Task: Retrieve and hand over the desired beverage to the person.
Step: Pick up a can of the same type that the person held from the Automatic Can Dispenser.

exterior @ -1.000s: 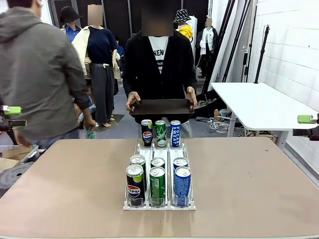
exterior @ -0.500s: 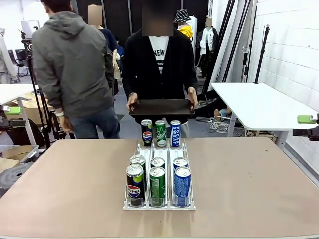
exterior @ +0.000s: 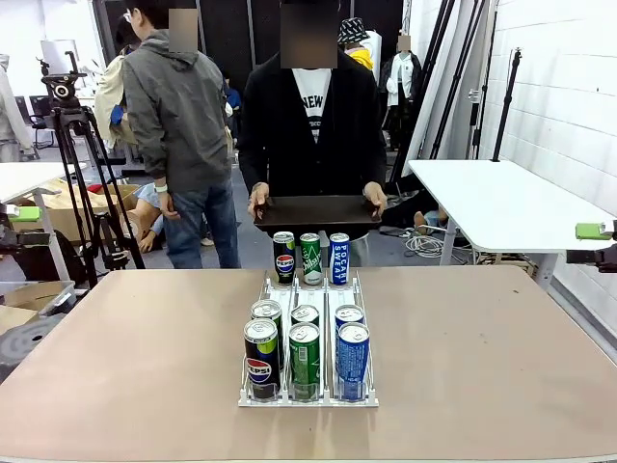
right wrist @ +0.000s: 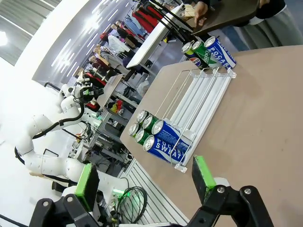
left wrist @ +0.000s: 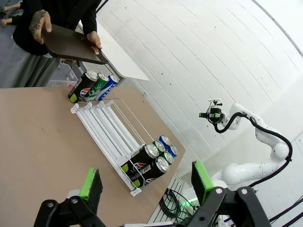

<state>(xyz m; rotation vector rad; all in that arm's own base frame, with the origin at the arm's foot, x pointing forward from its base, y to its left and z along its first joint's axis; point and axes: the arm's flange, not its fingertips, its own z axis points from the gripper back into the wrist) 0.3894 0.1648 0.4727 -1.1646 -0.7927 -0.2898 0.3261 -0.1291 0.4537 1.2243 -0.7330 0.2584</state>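
Several drink cans stand in a white three-lane rack [exterior: 308,397] at mid-table. At its near end are Pepsi cans [exterior: 260,357], green cans [exterior: 305,359] and blue Pocari Sweat cans [exterior: 353,359]. One Pepsi [exterior: 283,257], one green can [exterior: 309,257] and one Pocari can [exterior: 339,258] stand at the far end. The person [exterior: 308,125] stands beyond the table holding a dark tray [exterior: 313,209] with both hands. My left gripper [exterior: 27,226] [left wrist: 147,182] hovers open off the table's left side. My right gripper [exterior: 590,243] [right wrist: 146,176] hovers open off the right side. Both hold nothing.
A bystander in a grey hoodie [exterior: 178,125] stands back left beside a camera tripod [exterior: 72,106]. A white side table [exterior: 501,203] sits at the right, and boxes lie low at the left edge. The brown tabletop [exterior: 482,347] is bare around the rack.
The grey-hooded bystander has walked from the table's left edge toward the back. The person has brought the tray flatter, a little lower. Both grippers stay where they were.
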